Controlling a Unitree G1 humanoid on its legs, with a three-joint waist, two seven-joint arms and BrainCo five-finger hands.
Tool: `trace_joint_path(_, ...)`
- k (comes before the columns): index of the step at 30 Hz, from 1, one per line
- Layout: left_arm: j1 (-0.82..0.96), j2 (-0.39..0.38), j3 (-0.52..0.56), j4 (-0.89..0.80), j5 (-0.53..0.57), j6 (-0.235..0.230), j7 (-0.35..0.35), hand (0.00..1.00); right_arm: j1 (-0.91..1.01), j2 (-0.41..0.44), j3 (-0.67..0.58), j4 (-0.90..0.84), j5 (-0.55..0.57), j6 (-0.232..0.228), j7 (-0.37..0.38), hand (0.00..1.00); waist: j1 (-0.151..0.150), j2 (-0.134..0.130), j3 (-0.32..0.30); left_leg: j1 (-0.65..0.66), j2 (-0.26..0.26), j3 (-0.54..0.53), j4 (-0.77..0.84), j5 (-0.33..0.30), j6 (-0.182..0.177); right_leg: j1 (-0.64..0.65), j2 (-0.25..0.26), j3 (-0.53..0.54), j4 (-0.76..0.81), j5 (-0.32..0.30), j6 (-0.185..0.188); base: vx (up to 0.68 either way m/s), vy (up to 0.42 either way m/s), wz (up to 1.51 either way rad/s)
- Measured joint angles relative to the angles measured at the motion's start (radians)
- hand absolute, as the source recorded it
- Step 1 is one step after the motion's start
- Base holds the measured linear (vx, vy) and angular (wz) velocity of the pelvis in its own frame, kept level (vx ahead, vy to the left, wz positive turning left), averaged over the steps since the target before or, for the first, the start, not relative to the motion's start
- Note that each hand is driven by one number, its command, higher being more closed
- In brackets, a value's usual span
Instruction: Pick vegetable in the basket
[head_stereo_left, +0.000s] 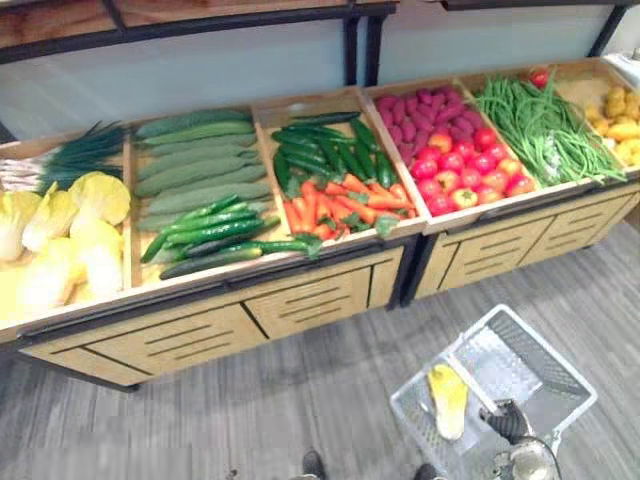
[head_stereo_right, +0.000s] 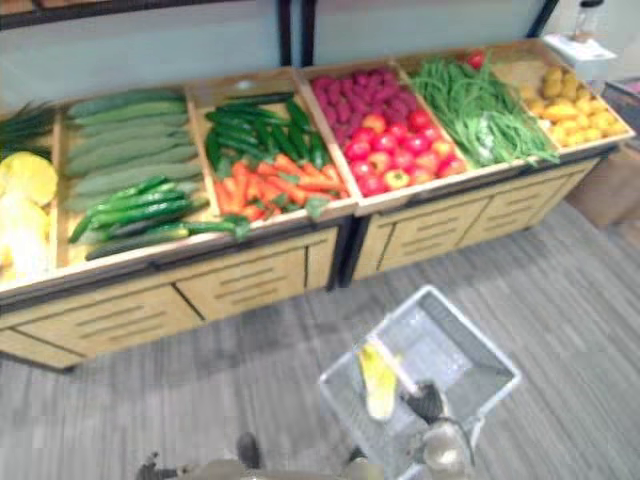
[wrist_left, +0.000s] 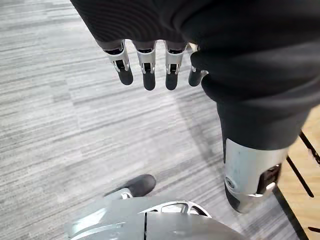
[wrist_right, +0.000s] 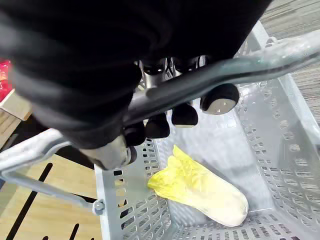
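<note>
A grey plastic basket (head_stereo_left: 545, 350) hangs low over the floor in front of the produce stand. My right hand (wrist_right: 165, 122) is shut on the basket's handle (wrist_right: 235, 67), fingers curled under the bar; the same hand (head_stereo_left: 507, 420) sits at the basket's near rim in the eye views. One pale yellow napa cabbage (wrist_right: 200, 187) lies on the basket's bottom, seen as the cabbage (head_stereo_left: 448, 400) by the near left wall. My left hand (wrist_left: 149, 75) hangs beside me over the floor, fingers straight, holding nothing.
The wooden stand holds bins of napa cabbages (head_stereo_left: 60, 235), scallions (head_stereo_left: 75, 155), cucumbers (head_stereo_left: 200, 165), carrots (head_stereo_left: 345, 205), tomatoes (head_stereo_left: 465, 170), green beans (head_stereo_left: 545, 125) and yellow produce (head_stereo_left: 620, 120). Grey plank floor (head_stereo_left: 300, 390) lies between stand and basket.
</note>
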Motion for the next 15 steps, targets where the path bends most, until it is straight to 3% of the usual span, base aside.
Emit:
trace_joint_path(9,-0.010,0.001,0.001,0.005,-0.010,-0.002,-0.002,0.00,-0.006,0.002,-0.022,0.054,0.031,-0.008,0.002,1.00,-0.004,0.000,-0.003,0.002,0.002,0.011,0.000,-0.003,-0.003,-0.001,0.009,0.027,-0.013,0.004,-0.001,0.00,-0.001,-0.04)
trace_joint_path(15,-0.041,0.002,0.010,0.030,-0.050,-0.027,-0.012,0.00,-0.016,0.002,-0.082,0.142,0.068,-0.008,0.003,1.00,-0.008,0.005,-0.007,0.016,0.010,0.036,-0.001,-0.010,-0.010,-0.002,0.022,0.073,-0.015,0.004,-0.001,0.02,-0.011,-0.13)
